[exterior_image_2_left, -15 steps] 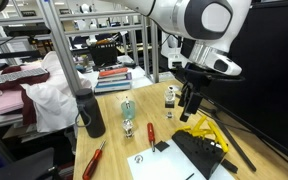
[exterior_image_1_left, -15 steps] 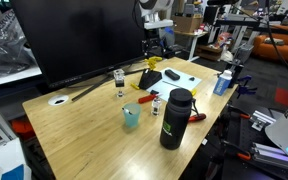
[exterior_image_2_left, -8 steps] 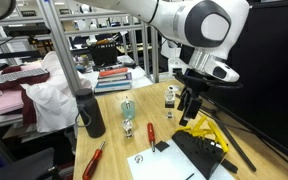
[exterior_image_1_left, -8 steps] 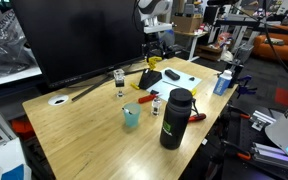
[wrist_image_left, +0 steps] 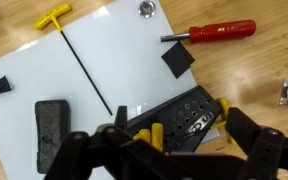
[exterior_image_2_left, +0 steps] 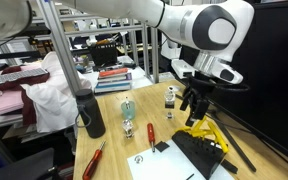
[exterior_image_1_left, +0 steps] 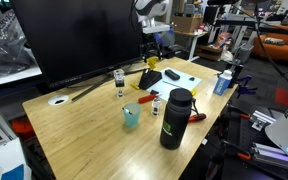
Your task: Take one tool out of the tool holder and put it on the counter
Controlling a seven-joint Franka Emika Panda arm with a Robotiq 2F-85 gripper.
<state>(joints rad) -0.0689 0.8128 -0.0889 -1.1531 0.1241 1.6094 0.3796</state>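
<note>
The gripper (wrist_image_left: pixel 169 148) hung above the tool holder (wrist_image_left: pixel 187 112), its jaws spread wide apart. The holder lay partly on a white sheet (wrist_image_left: pixel 94 60) on the counter (wrist_image_left: pixel 269 70).

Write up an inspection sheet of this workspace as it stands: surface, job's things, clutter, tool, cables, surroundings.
Surface: pale wood-grain counter, with a white paper sheet lying on it.
Job's things: black perforated holder with yellow-handled keys standing in it, at the sheet's edge; yellow T-handle hex key lying loose on the sheet.
Clutter: red-handled screwdriver, tall black bottle, teal cup, small glass jars, black rectangular block.
Tool: black two-finger tool open, empty, hovering above the holder.
Cables: thin black cable on the counter by the monitor stand.
Surroundings: large black monitor behind the counter; metal shelving beyond.
</note>
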